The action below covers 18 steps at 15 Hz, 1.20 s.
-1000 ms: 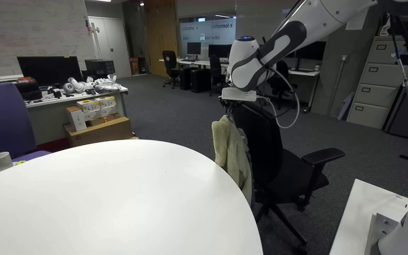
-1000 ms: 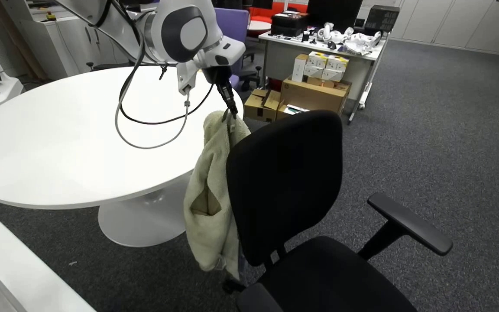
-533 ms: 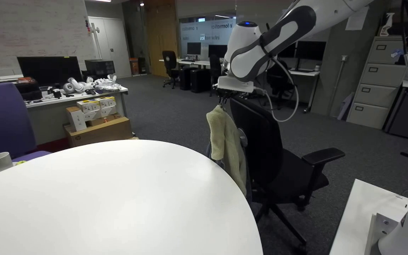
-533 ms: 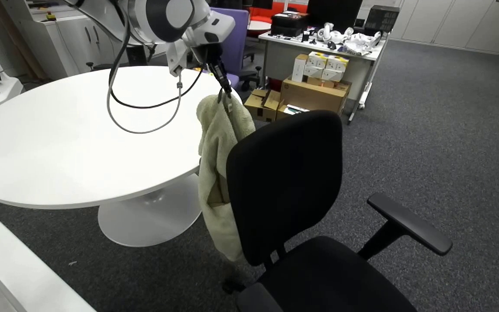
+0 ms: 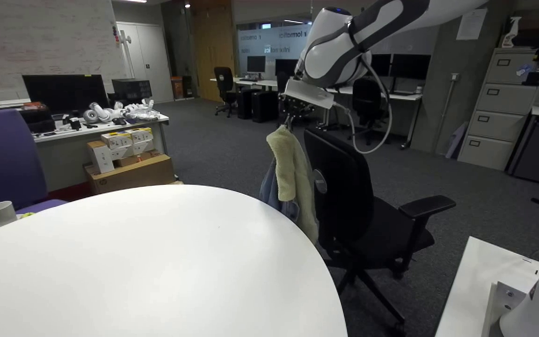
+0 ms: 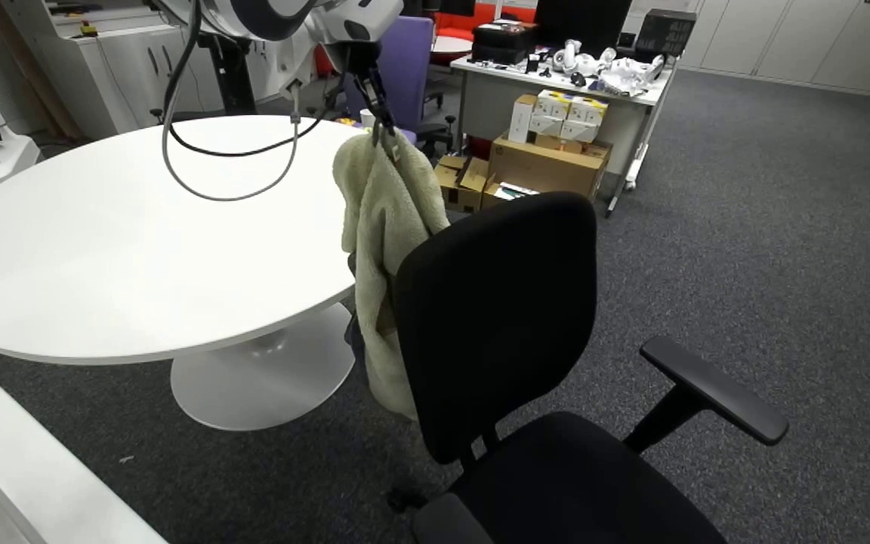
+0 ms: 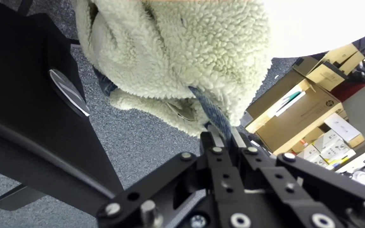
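A cream fleece-lined jacket (image 5: 303, 187) hangs from my gripper (image 5: 288, 122), and its blue denim outside shows along one edge. The black fingers are closed on a narrow denim strip (image 7: 212, 109) of the jacket in the wrist view. From an exterior view, the fleece (image 6: 390, 219) drapes beside the backrest of a black office chair (image 6: 495, 325), between it and the round table; the backrest hides part of the jacket. My gripper (image 6: 382, 130) is above the height of the backrest. Whether the jacket touches the chair or table, I cannot tell.
A round white table (image 5: 157, 262) stands beside the jacket. The chair's armrest (image 6: 714, 389) sticks out on its far side. Cardboard boxes (image 6: 548, 166) are stacked below a desk. A cup (image 5: 2, 213) sits near a purple chair (image 5: 5, 159).
My gripper has risen, carrying the jacket up with it and shifting a little to the left in both exterior views. More blue denim now shows. The chair and table stay where they were.
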Each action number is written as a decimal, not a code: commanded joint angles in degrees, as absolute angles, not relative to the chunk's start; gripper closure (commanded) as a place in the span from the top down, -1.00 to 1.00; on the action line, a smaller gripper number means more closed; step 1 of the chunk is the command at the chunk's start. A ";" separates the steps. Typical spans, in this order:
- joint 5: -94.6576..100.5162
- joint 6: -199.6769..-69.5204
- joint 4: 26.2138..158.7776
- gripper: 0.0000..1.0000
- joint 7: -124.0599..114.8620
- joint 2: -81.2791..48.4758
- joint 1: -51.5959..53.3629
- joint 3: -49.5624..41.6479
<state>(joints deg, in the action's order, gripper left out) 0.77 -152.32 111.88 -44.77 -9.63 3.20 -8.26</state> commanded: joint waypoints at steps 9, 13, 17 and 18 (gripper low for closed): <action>2.92 -126.67 114.71 -0.96 -36.62 -0.05 0.04 -6.17; 5.52 -127.13 116.56 -0.96 -35.41 0.54 0.26 -5.72; 6.94 -127.76 117.50 -0.96 -35.50 1.10 0.32 -5.03; 6.94 -127.84 117.64 -0.96 -35.39 1.30 0.30 -4.84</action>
<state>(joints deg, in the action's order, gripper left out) 5.66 -128.10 116.09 -36.86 -4.34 0.92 -5.79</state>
